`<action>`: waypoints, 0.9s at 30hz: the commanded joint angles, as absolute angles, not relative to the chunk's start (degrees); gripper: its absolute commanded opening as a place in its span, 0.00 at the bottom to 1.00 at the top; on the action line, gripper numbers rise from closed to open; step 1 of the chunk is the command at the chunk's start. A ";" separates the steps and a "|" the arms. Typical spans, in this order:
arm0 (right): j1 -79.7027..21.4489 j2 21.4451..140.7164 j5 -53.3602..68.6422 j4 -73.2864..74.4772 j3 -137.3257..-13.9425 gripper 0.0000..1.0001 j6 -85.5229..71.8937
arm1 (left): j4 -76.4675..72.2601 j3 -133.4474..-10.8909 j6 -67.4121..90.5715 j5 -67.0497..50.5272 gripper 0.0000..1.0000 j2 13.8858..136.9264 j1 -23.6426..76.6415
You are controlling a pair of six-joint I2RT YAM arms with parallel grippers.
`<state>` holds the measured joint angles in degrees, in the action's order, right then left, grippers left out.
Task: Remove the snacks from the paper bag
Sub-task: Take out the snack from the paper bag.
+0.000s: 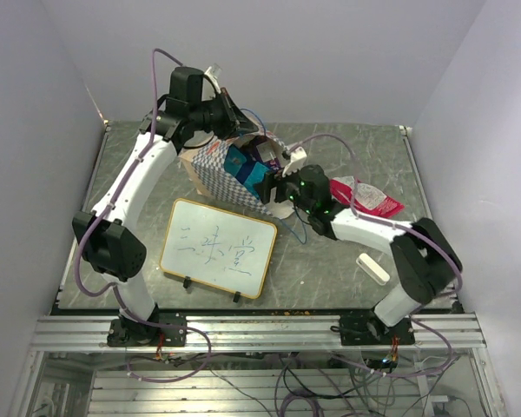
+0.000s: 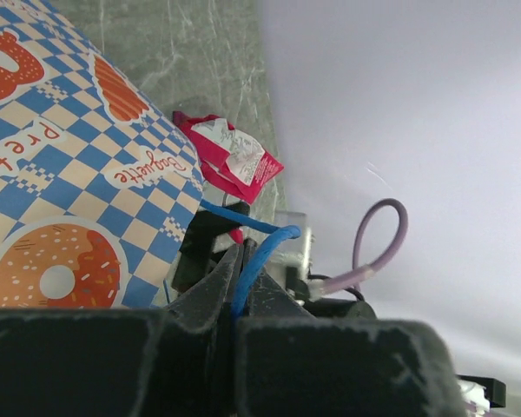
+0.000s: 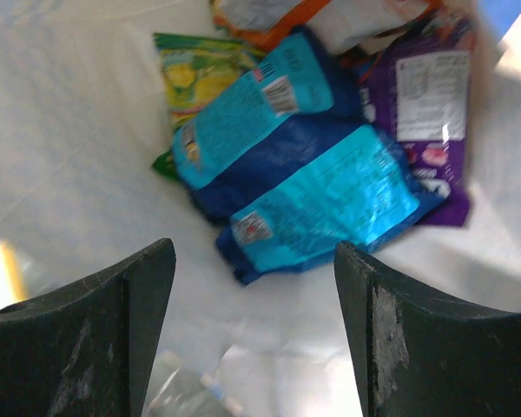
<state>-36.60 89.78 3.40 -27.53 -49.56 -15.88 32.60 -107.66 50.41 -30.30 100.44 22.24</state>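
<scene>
Paper bag (image 1: pixel 217 169) lies tipped on tabletop (image 1: pixel 330 269), mouth toward right claw (image 3: pixel 253 261). Left claw (image 2: pixel 234 265) pinches blue cord handle (image 2: pixel 256 243). Right claw spread inside; best to straddle blue-teal packet (image 3: pixel 313 208) squarely before closing. Red packet (image 1: pixel 369 200) lies outside.

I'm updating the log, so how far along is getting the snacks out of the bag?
Done: one red packet lies on the table, outside the bag. In hand: the left gripper is shut on the bag's blue cord; the right gripper is open at the bag's mouth, holding nothing. Left: the blue packets, a green packet and a purple packet are inside.
</scene>
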 commanded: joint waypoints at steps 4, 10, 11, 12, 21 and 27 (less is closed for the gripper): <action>-36.48 99.49 -3.23 -42.78 -53.52 0.74 -6.85 | 34.09 -110.59 48.77 -32.15 0.07 99.69 23.03; -36.57 105.86 10.69 -72.18 -46.74 0.73 15.44 | 32.42 -109.91 52.13 -34.03 0.07 99.98 23.04; -36.34 106.57 12.35 -70.47 -48.37 0.74 18.47 | 33.90 -111.28 50.63 -33.54 0.07 100.34 23.05; -36.17 107.41 13.30 -68.49 -50.05 0.75 21.93 | 35.24 -112.85 49.80 -33.27 0.07 100.76 23.04; -35.30 114.98 16.80 -64.17 -61.62 0.84 42.89 | 36.17 -115.27 50.43 -34.52 0.07 102.13 23.08; -34.14 119.65 20.41 -58.48 -68.95 0.83 50.39 | 38.12 -117.98 48.72 -34.95 0.07 103.29 23.05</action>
